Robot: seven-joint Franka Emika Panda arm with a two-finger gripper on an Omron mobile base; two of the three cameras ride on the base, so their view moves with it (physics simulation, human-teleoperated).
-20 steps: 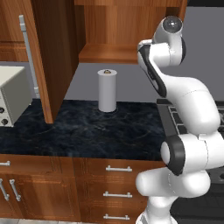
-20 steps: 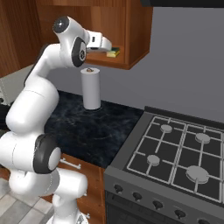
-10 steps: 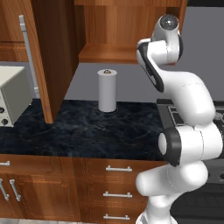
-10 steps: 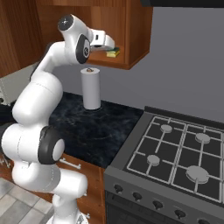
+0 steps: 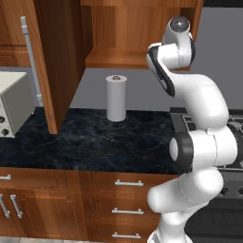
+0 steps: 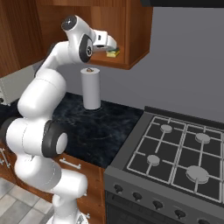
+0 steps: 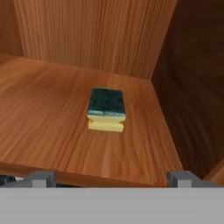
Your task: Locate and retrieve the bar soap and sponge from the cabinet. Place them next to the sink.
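Observation:
The sponge (image 7: 106, 109), yellow with a dark green top, lies flat on the wooden shelf (image 7: 48, 127) of the open cabinet (image 5: 59, 57), near its right wall. In the hand view my gripper (image 7: 111, 179) is open, with its fingertips (image 7: 41, 177) wide apart at the shelf's front edge, short of the sponge. From the right base view the gripper (image 6: 112, 45) hovers just in front of the sponge (image 6: 114, 53) at shelf height. The cabinet door with its long silver handle (image 5: 30, 61) stands swung open to the left. The bar soap and the sink are out of view.
A white paper towel roll (image 5: 116, 98) stands on the dark counter (image 5: 95, 142) under the cabinet. A grey appliance (image 5: 12, 102) sits at the counter's left end. A gas stove (image 6: 183, 148) lies to the right. Drawers with short handles (image 5: 128, 182) are below.
The arm has stretched upward and carried the hand a little nearer to the shelf and the sponge. The sponge has not moved.

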